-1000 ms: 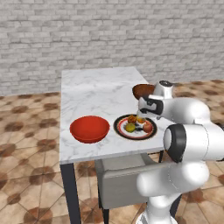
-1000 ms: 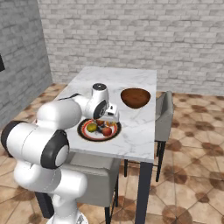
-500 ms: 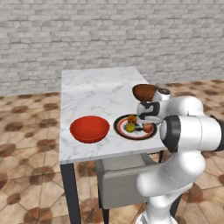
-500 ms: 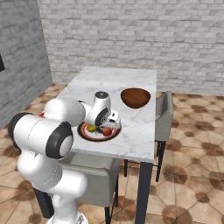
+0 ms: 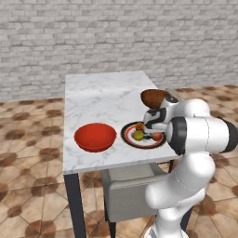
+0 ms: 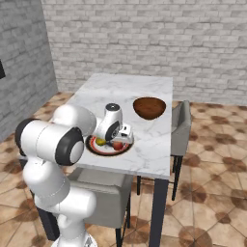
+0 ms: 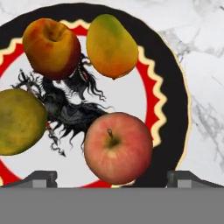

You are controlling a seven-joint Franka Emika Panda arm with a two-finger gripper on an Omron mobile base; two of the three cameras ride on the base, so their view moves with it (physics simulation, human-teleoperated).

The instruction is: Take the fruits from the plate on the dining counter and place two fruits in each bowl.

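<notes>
The black-rimmed plate (image 7: 173, 87) lies on the white marble dining counter (image 5: 100, 95), and all four fruits rest on it. In the hand view these are a red apple (image 7: 118, 146), a yellow-green fruit (image 7: 19, 120), an orange-red one (image 7: 50, 46) and a yellow-orange one (image 7: 111, 46). My gripper (image 7: 113, 177) hangs low over the plate, open, its fingertips (image 7: 41, 177) on either side of the apple and apart from it. From the base, the gripper (image 5: 151, 131) stands above the plate (image 5: 128, 135). The glossy red bowl (image 5: 95, 136) sits left of the plate, the brown bowl (image 5: 154, 97) behind it.
A grey chair (image 5: 125, 186) is tucked under the counter's near edge, and another chair (image 6: 181, 120) stands at its right side. My arm's white links lean over the counter's near right corner. Brick walls close the room behind.
The gripper has come down from beside the brown bowl to just above the plate, and the arm has folded in closer to the counter. The fruits have not moved.
</notes>
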